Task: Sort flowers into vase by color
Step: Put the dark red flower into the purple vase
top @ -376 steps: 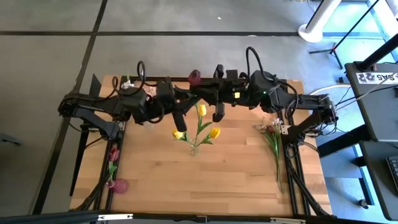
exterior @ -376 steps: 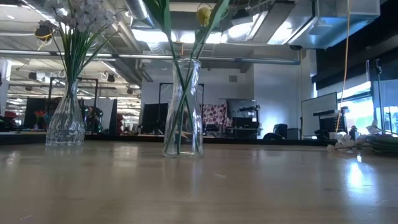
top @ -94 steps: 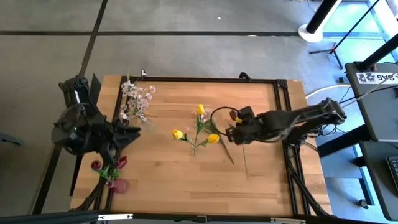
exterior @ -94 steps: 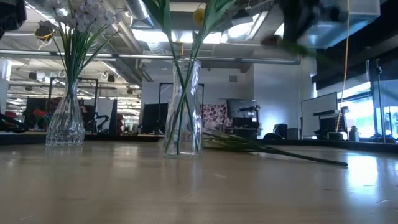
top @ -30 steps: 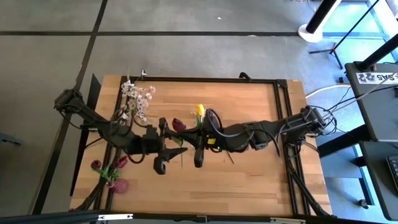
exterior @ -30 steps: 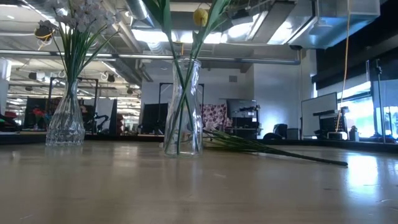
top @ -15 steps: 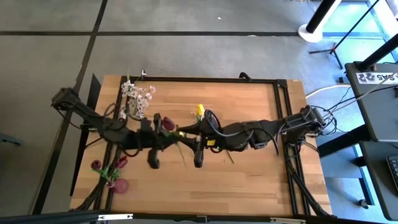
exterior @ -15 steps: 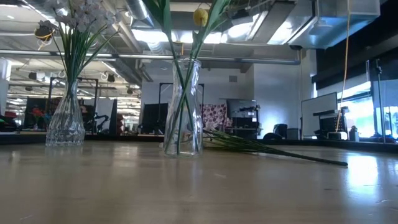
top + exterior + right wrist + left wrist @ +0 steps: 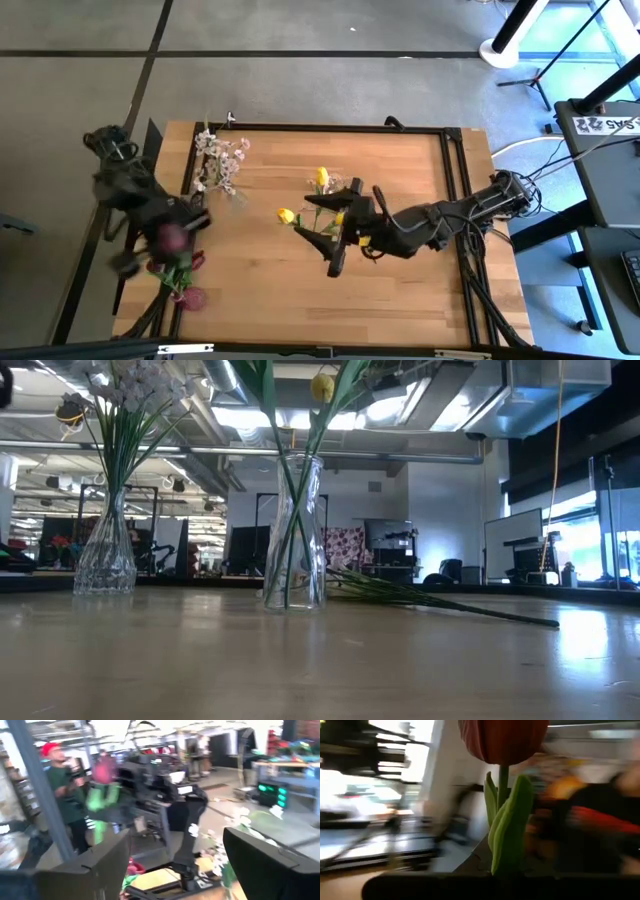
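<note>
My left gripper [image 9: 165, 240] is over the table's left edge, shut on a dark red flower [image 9: 502, 740] with a green stem and leaves [image 9: 507, 830]. My right gripper [image 9: 338, 240] hovers near the table's middle, open and holding nothing [image 9: 180, 865]. Beside it, the yellow tulips [image 9: 318, 180] stand in a clear vase [image 9: 295, 535]. The white-pink blossoms [image 9: 222, 160] stand in a cut-glass vase [image 9: 105, 555] at the far left. More dark red blooms [image 9: 192, 262] stand in a pinkish vase [image 9: 192, 297] at the near left corner. My left gripper holds the dark red flower by its stem, below the leaves [image 9: 502, 870]. The gripper's own dark front hides the place of contact. The bloom sticks out beyond the fingers, and the whole flower is lifted clear of the table.
A green stem [image 9: 440, 600] lies on the table to the right of the tulip vase. A black frame [image 9: 455, 200] runs around the tabletop. A person [image 9: 65, 790] in a red cap stands in the room beyond the table. Bare wood lies along the near edge [image 9: 330, 310].
My left gripper has shut on the dark red flower at the table's middle, taking it from my right gripper. It has carried the flower fast toward the left edge. My right gripper has let go and drawn back a little toward the right.
</note>
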